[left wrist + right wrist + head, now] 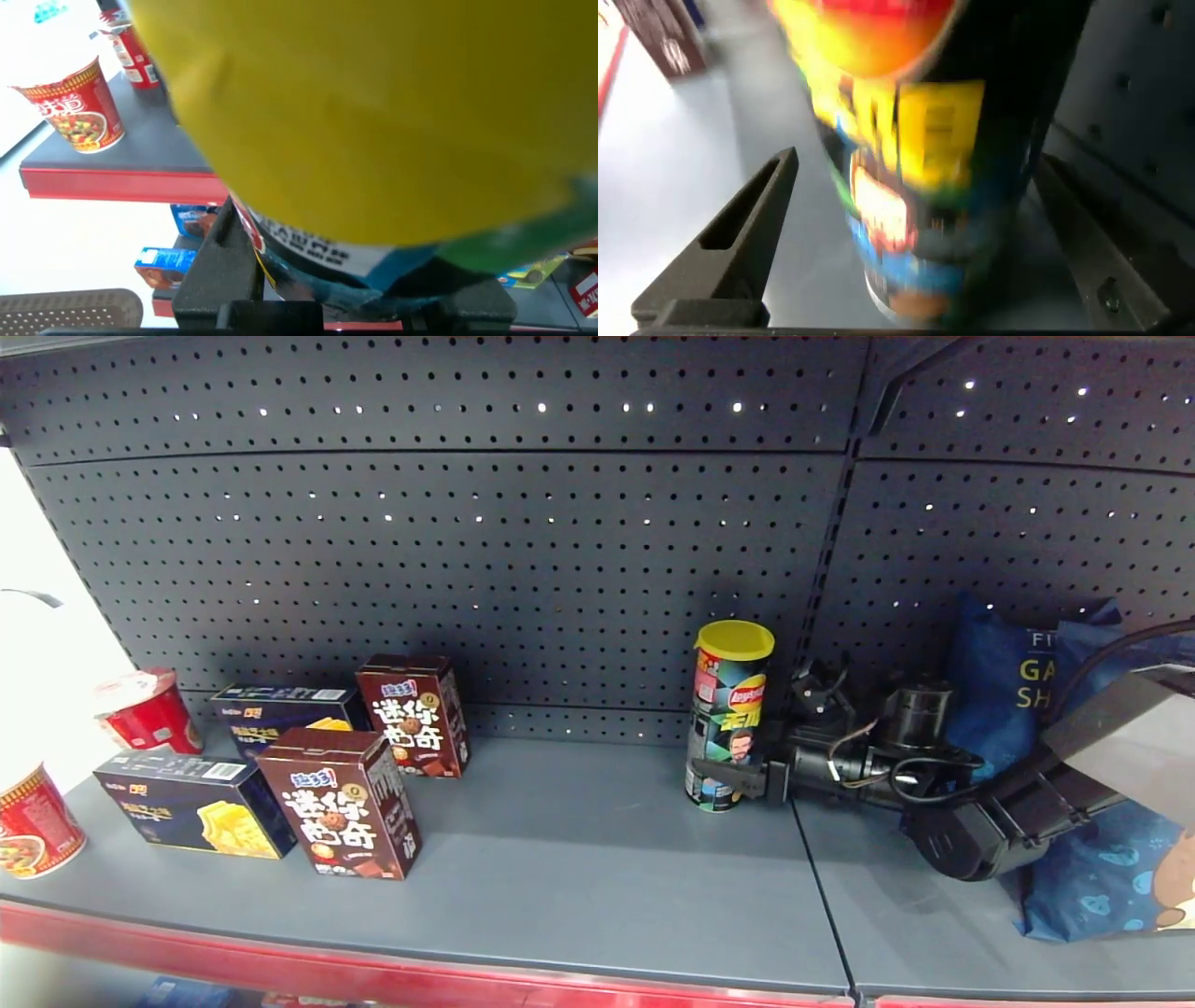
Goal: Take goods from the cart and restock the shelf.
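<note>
The right gripper (915, 168) brackets the cylindrical chips can (730, 709), its black fingers spread either side with a gap, not pinching. The can stands upright, yellow lid up, on the smooth grey shelf (579, 859) near the perforated pegboard (523, 569). The left gripper (346, 299) clamps a soft, mostly yellow bag.

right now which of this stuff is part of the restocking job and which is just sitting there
Job: chips can, right gripper open around it, shelf, yellow-topped pack in the left wrist view.
Just there: brown cookie boxes, dark blue boxes, cup noodles, blue bags.
</note>
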{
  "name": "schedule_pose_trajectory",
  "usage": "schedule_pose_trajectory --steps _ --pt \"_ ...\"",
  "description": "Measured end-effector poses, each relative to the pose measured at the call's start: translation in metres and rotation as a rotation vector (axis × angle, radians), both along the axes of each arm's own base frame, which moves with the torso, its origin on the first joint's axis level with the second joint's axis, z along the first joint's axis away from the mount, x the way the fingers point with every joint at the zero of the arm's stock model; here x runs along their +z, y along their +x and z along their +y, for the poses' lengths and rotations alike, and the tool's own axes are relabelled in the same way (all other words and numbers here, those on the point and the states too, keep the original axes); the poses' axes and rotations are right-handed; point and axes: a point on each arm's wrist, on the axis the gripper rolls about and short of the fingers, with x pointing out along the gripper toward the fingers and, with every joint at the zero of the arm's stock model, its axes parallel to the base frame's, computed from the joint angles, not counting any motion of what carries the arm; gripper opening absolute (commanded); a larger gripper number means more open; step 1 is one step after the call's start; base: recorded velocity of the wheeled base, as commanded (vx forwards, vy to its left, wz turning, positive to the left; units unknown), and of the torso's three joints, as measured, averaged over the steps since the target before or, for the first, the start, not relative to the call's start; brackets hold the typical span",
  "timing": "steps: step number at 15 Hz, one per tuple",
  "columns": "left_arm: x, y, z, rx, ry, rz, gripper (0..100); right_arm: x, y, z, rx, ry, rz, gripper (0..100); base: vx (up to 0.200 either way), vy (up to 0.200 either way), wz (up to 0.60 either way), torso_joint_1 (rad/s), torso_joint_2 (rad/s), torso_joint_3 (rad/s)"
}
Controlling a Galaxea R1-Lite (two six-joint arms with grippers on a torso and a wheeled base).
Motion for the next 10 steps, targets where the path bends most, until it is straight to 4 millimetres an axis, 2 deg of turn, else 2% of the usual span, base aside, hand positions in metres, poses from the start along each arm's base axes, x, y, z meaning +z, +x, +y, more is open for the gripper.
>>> schedule_pose_trajectory --steps 5,10 --pt "-0.002 0.0 0.0 0.002 0.001 0.004 0 0.001 -0.003 0.008 -0.016 0.018 0.01 0 0.0 0.0 0.0 0.0 0.0 0.0" --pt "-0.012 -0.002 0.0 0.008 0.0 0.002 0 0.012 -0.032 0.004 -0.096 0.007 0.025 0 0.0 0.0 0.0 0.0 0.0 0.0"
